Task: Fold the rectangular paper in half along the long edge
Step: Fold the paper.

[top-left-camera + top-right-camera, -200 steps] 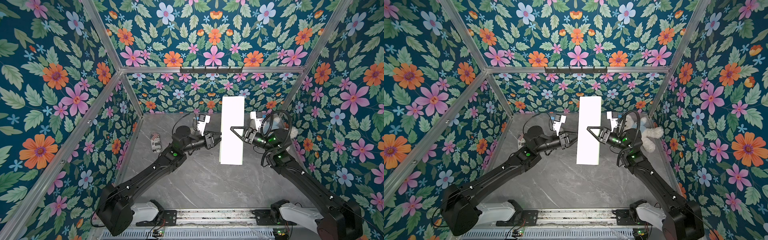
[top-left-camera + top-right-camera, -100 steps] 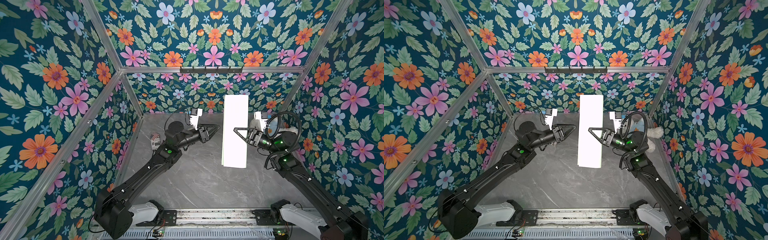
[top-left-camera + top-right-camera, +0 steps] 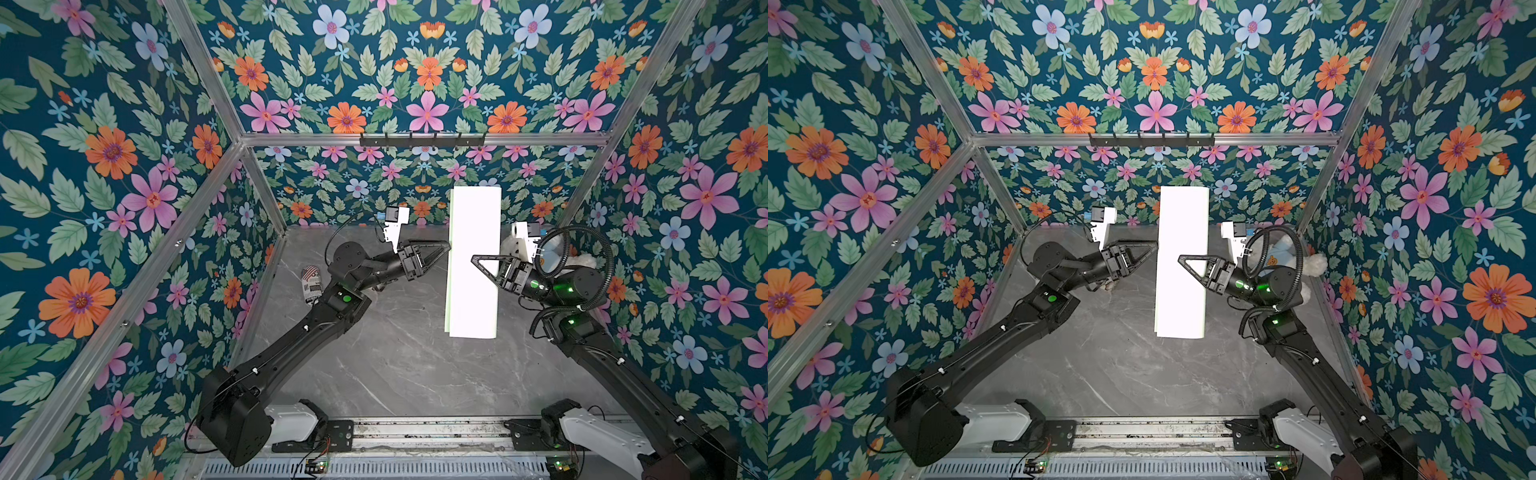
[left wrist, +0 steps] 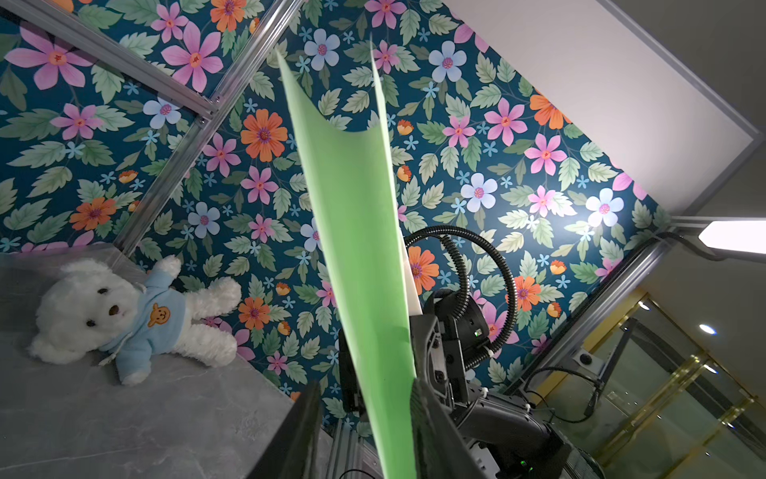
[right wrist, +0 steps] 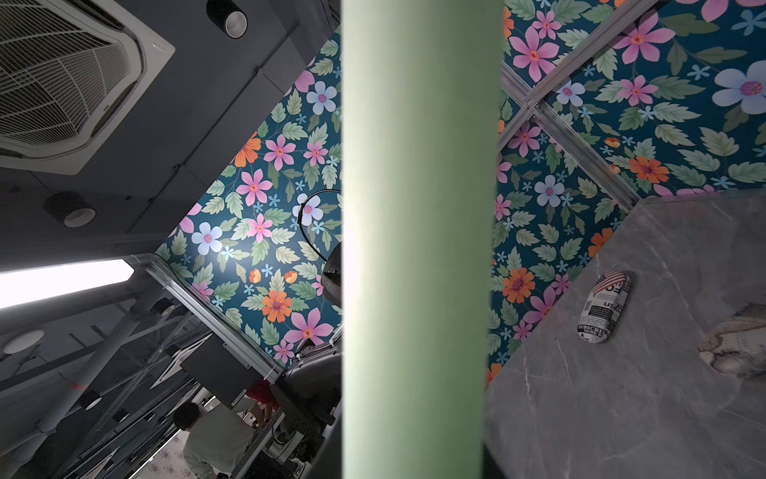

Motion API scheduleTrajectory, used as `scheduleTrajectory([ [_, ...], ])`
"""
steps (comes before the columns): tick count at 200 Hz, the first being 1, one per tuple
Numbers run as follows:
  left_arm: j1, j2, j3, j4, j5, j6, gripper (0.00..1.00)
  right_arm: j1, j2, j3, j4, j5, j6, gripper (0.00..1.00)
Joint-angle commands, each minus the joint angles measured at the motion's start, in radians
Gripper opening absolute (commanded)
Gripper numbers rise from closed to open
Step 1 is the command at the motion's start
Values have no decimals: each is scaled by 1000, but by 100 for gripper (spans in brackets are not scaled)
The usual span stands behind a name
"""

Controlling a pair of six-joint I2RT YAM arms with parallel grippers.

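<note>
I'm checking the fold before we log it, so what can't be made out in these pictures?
Fingertips of the right gripper: right wrist view, the blurred paper close to the lens covers them.
Any crease in the paper: both top views, glare whitens it.
The teddy bear: both top views, mostly behind the right arm.
A brown shell-like thing: right wrist view, cut off by the picture's edge.

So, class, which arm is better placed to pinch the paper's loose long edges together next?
Probably left. The left gripper stands open at the rectangular paper's loose edges, while the right gripper is occupied holding the raised sheet from its bent side.
</note>
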Motion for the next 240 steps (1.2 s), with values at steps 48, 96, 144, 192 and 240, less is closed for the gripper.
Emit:
scheduleTrajectory([
  [48, -22, 0, 5, 29, 6, -1, 40, 2, 21, 14, 31, 22, -7, 28],
  [96, -33, 14, 5, 15, 1, 7, 40, 12, 25, 39, -47, 49, -61, 28],
  [144, -45, 24, 11, -8, -2, 23, 40, 41, 23, 83, -180, 101, -157, 28],
  [192, -49, 19, 10, -26, -7, 35, 40, 48, 19, 99, -255, 137, -210, 28],
  [240, -52, 24, 8, -30, -6, 38, 39, 49, 12, 104, -297, 164, -241, 28],
])
